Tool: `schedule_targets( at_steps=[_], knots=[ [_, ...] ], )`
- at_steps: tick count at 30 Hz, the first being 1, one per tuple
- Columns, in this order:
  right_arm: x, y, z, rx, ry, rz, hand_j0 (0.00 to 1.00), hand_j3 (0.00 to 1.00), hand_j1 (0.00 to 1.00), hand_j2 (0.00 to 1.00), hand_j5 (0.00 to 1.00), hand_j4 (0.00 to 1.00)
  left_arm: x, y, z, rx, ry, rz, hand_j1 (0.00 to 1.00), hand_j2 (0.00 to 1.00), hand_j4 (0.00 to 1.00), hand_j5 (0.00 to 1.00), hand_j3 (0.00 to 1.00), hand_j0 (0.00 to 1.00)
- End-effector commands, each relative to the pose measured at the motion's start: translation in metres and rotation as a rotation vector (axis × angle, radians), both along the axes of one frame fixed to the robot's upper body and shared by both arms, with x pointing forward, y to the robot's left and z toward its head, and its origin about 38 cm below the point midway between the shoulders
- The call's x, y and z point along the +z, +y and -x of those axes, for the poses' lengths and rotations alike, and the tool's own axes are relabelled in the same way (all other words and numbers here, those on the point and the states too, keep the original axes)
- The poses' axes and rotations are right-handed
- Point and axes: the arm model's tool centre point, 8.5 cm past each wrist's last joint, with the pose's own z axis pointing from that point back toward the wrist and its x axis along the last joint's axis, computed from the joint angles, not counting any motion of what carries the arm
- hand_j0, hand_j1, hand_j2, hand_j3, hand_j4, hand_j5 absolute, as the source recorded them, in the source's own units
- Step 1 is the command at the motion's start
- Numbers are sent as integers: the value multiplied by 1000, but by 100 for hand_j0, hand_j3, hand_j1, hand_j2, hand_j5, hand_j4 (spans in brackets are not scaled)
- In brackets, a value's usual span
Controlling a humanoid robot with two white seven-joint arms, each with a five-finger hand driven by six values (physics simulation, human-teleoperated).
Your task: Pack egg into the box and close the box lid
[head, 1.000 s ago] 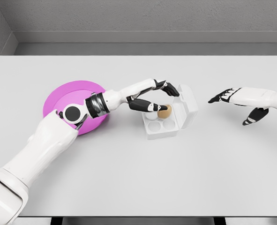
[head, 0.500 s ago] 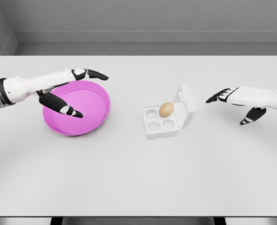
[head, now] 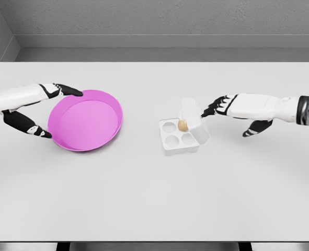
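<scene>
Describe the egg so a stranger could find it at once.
On the white table, right of the pink bowl, sits a small white box with its lid half raised. The egg fills the far-right cup: the only tan thing there, the other cups empty.

the left arm entered from nine o'clock, its forearm level; the left hand [head: 36, 107] was open, fingers pointing toward three o'clock and thumb hanging toward five. the right arm entered from three o'clock, forearm level; the right hand [head: 232, 109] was open, fingers stretched toward nine, thumb drooping toward eight.
</scene>
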Motion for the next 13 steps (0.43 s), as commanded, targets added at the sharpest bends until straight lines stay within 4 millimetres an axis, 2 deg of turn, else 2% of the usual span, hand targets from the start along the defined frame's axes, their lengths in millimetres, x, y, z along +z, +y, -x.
schedule_targets(
  at_steps=[1,3,5,9,10,13],
  knots=[
    [7,14,6,43,-18,-17,100,100,100,100,100,100,2,3,0,8,0,-1,100,100,100,100,100,100],
    [2,29,6,72,-9,-40,100,100,100,100,100,100,-2,4,1,11,11,-3,100,100,100,100,100,100],
    [0,35,6,83,-6,-53,100,100,100,100,100,100,-10,4,5,12,32,-3,100,100,100,100,100,100],
    [-2,38,7,89,-1,-54,100,100,100,100,100,100,-13,6,4,18,35,-7,100,100,100,100,100,100],
    [1,36,6,84,-9,-54,100,100,100,100,100,100,-12,7,4,19,35,-8,100,100,100,100,100,100],
    [29,16,-2,36,-78,-53,100,100,100,100,100,100,-14,10,3,29,39,-9,100,100,100,100,100,100]
  ],
)
